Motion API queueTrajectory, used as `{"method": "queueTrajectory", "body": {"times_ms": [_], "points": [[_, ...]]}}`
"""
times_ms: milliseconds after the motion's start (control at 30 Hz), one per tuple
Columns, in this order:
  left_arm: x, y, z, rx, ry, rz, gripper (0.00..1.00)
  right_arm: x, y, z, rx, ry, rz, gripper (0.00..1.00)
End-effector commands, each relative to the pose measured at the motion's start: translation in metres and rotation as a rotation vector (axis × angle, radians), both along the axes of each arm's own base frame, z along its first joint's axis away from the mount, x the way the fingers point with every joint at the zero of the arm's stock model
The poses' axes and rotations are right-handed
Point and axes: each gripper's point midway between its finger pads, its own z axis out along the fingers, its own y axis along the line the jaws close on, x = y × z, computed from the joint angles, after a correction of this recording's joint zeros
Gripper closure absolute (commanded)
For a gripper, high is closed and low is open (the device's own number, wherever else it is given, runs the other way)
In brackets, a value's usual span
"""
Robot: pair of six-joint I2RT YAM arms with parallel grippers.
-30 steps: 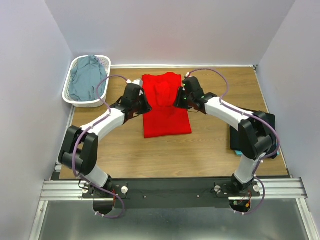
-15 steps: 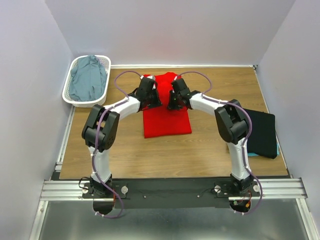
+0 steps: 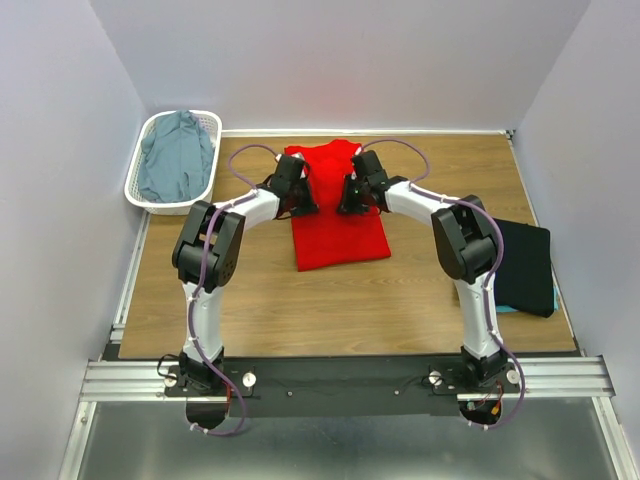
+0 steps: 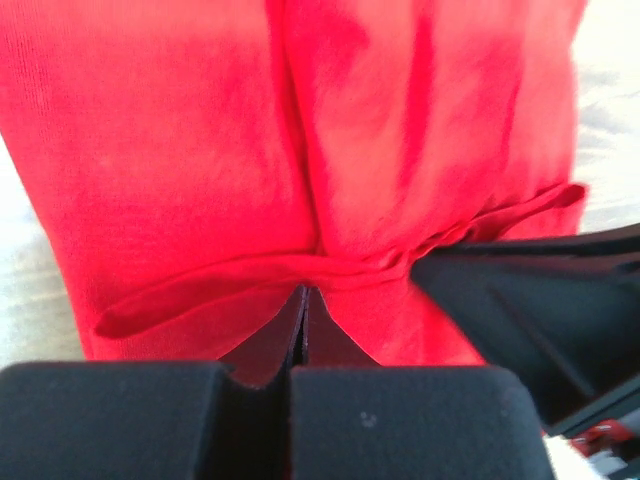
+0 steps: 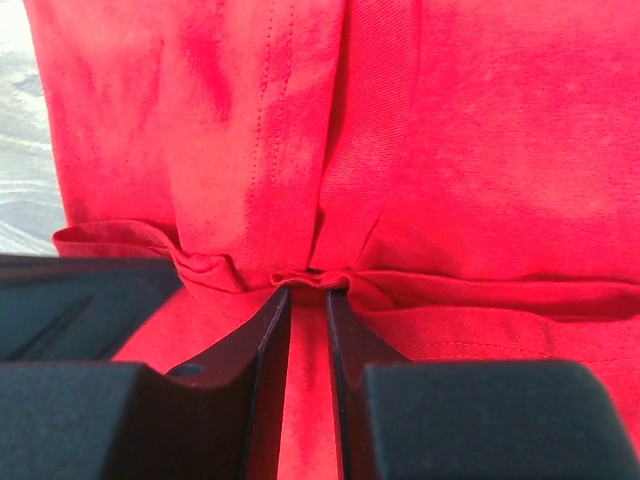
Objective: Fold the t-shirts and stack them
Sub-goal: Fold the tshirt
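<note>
The red t-shirt (image 3: 340, 230) lies folded into 1 long strip at the middle of the counter (image 3: 250, 300), with its far end gathered into creases. The black t-shirt (image 3: 525, 262), folded flat, lies at the counter's right edge, on the teal t-shirt (image 3: 506, 310). The grey-blue t-shirt (image 3: 175, 160) lies crumpled in a basket (image 3: 160, 207) off the counter's far left corner.

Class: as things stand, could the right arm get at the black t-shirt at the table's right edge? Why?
Probably yes, but not at once. The black t-shirt lies uncovered beside that arm, yet the right gripper is down at the red t-shirt and must lift away first.
</note>
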Motion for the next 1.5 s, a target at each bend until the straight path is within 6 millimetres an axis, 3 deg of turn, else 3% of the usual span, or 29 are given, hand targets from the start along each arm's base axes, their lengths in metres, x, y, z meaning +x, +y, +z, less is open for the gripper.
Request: {"method": "queueTrajectory", "body": {"times_ms": [0,133,333,500,800,1067,1233,1267,1333,1367,1433,1467], "points": [[0.011,0.002,0.01,0.01,-0.021,-0.007,1.0,-0.003,0.002,-0.003,0.031,0.034,0.008,0.72],[0.011,0.002,0.022,0.006,-0.043,-0.016,1.0,-0.001,-0.007,0.027,0.062,-0.007,-0.006,0.7],[0.015,0.001,0.041,0.003,-0.078,-0.026,1.0,0.012,-0.024,0.047,0.083,-0.037,-0.036,0.68],[0.006,0.005,0.04,0.004,-0.072,-0.013,1.0,0.013,-0.041,0.031,0.082,0.0,-0.052,0.69],[-0.004,0.018,0.002,-0.013,0.009,0.068,1.0,0.013,-0.073,-0.003,0.039,0.055,-0.117,0.69],[-0.018,0.026,-0.019,-0.027,0.068,0.11,1.0,-0.011,-0.085,-0.033,0.015,0.129,-0.145,0.69],[-0.029,0.031,-0.015,-0.025,0.062,0.116,1.0,-0.032,-0.091,-0.033,0.03,0.148,-0.159,0.69],[-0.035,0.033,-0.017,-0.023,0.069,0.118,1.0,-0.033,-0.089,-0.023,0.044,0.132,-0.158,0.69],[-0.043,0.035,-0.017,-0.026,0.073,0.114,1.0,-0.049,-0.093,-0.03,0.046,0.162,-0.162,0.69],[-0.045,0.035,-0.011,-0.034,0.057,0.111,1.0,-0.052,-0.093,-0.021,0.06,0.148,-0.162,0.69],[-0.06,0.037,-0.016,-0.038,0.069,0.102,1.0,-0.068,-0.097,-0.026,0.065,0.166,-0.163,0.69],[-0.074,0.041,-0.026,-0.029,0.101,0.101,1.0,-0.07,-0.096,-0.017,0.081,0.148,-0.16,0.69]]}}
